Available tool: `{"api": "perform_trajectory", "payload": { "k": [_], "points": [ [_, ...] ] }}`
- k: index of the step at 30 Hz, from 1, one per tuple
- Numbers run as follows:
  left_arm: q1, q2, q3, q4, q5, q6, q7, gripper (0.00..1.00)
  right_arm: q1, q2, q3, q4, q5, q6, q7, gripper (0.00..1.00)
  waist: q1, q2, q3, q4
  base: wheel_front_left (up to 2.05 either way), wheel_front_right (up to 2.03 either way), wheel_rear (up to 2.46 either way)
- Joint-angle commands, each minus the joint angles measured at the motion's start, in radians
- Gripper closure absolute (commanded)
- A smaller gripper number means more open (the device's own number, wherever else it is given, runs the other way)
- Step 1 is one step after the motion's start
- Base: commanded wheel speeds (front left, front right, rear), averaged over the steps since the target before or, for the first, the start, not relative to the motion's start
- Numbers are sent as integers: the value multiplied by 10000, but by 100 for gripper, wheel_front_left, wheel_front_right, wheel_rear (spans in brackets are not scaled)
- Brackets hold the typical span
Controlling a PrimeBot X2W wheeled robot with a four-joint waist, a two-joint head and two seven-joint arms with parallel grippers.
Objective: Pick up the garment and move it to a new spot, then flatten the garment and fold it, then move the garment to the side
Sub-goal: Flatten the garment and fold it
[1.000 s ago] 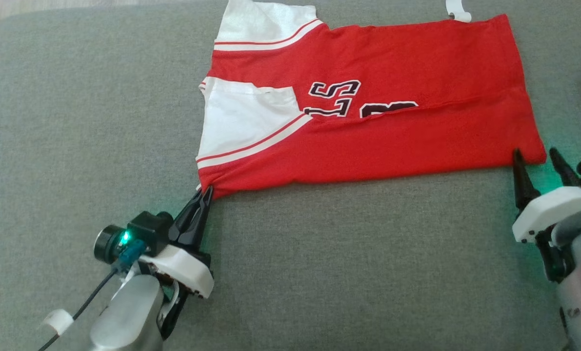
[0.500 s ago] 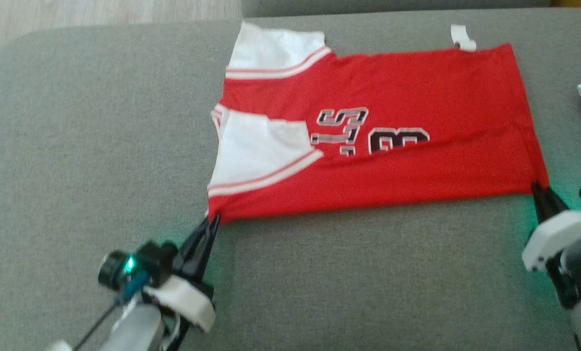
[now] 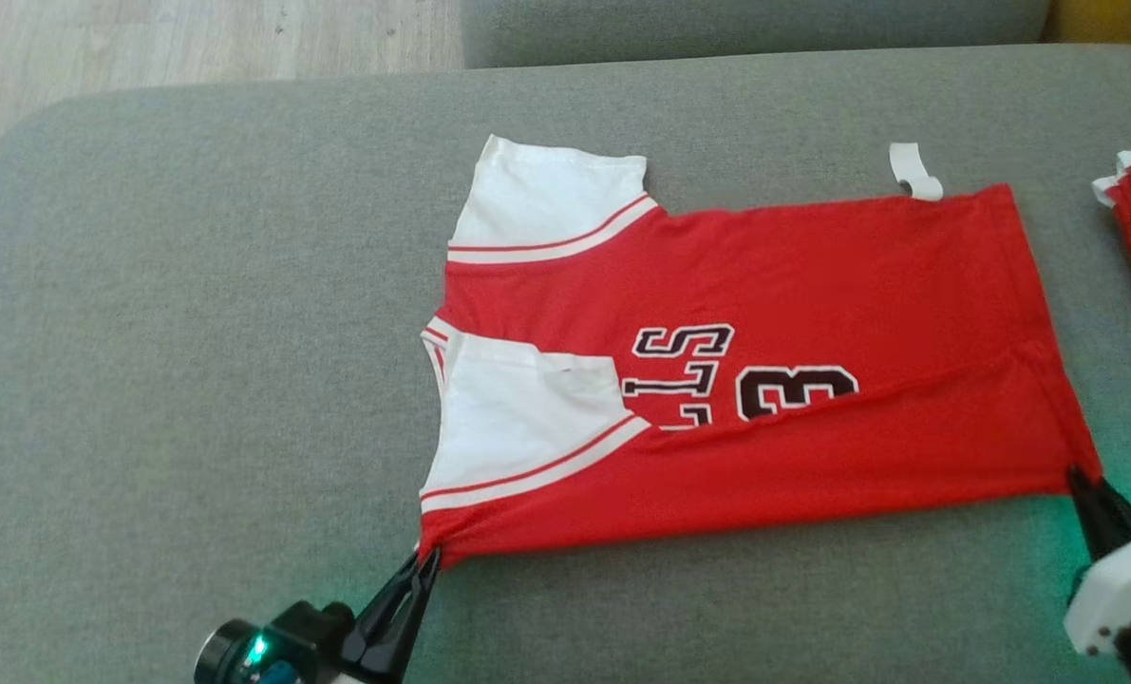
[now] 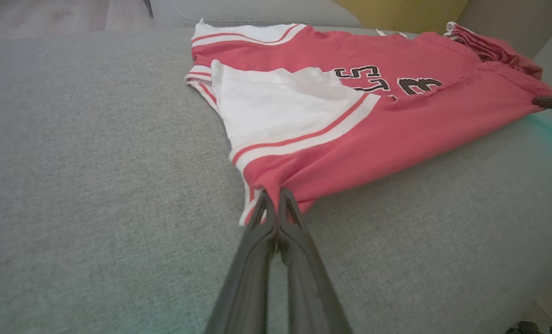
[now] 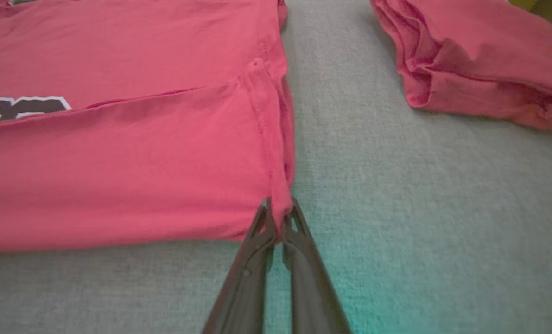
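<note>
Grey cushion (image 3: pixel 195 332) — garment (image 3: pixel 793 275) spread; left claw (image 3: pixel 427 559), right claw (image 3: pixel 1080 475) clamp its near corners.

Left gripper (image 3: pixel 428 559) pinched closed, fingers angled up-right, right gripper (image 3: pixel 1080 475) pinched closed

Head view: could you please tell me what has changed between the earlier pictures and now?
The right end effector, open beside the near right corner of the jersey, has closed on it. The left end effector stays clamped on the near left corner.
</note>
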Motion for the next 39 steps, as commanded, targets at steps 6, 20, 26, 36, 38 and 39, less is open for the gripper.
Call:
{"api": "perform_trajectory", "payload": {
  "k": [6,20,26,36,38,39],
  "points": [
    [-105,393,309,-705,-215,129,401,0,559,-225,-643,-1122,-126,65,331,4,1,0,-69,-89,0,0,0],
    [-2236,1086,886,-1982,-249,-105,1416,0,636,737,-967,-3466,-1296,65,-754,0,1,0,312,-705,0,0,0],
    [-5741,1397,918,-1693,-1097,-848,3201,0,161,988,-681,-3989,-1546,65,-822,0,1,0,1337,-1032,0,0,0],
    [-10950,2392,-1148,1084,-3940,-967,6824,0,-1088,1393,-106,-4184,-1901,65,-1010,0,1,0,2951,-2094,0,0,0],
    [-11396,2647,-1477,1683,-4205,-968,7153,0,-1264,1449,16,-4050,-1888,65,-1093,0,1,0,3064,-2326,0,0,0],
    [-11552,2762,-1643,1967,-4307,-968,7323,0,-1339,1467,61,-3967,-1883,65,-1150,0,1,0,3103,-2427,0,0,0]
  ]
}}
